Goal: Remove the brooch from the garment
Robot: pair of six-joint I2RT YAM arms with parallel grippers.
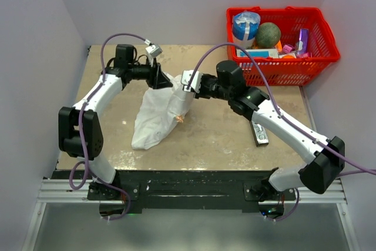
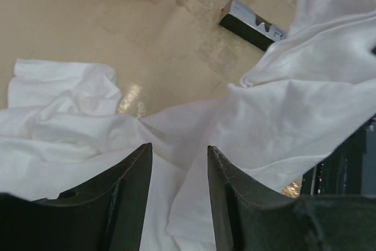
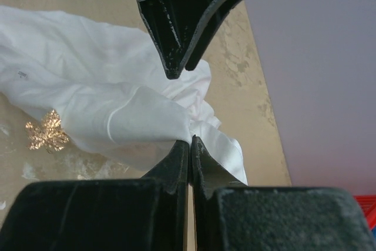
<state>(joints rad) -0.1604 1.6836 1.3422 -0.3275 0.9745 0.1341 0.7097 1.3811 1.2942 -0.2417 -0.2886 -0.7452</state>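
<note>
The garment [image 1: 154, 120], a white wrinkled shirt, lies in the middle of the desk [image 1: 217, 136], and one part of it is raised off the surface. The right end effector [image 3: 191, 140] is closed on a fold of the garment at its raised far-right side; the two fingers are pressed together and the cloth comes out from their tips. The left end effector [image 2: 178, 151] is at the far-left side of the garment, just opposite the right one. Its jaws stand apart, and in the left wrist view white cloth is seen through the gap, but I cannot tell if the fingers [image 2: 126, 204] touch it. The brooch [image 3: 47, 133], a small orange-gold piece, is at the right edge of the garment, below the raised fold. In the right wrist view it shows just under the border of the cloth, over the shiny surface, and I cannot tell if it is fastened to the cloth or only lies beside it. A silver bar [image 1: 260, 134] lies flat, well apart to the right of the garment. A red basket [image 1: 322, 26] with several things inside stands far behind the garment and to its right.
</note>
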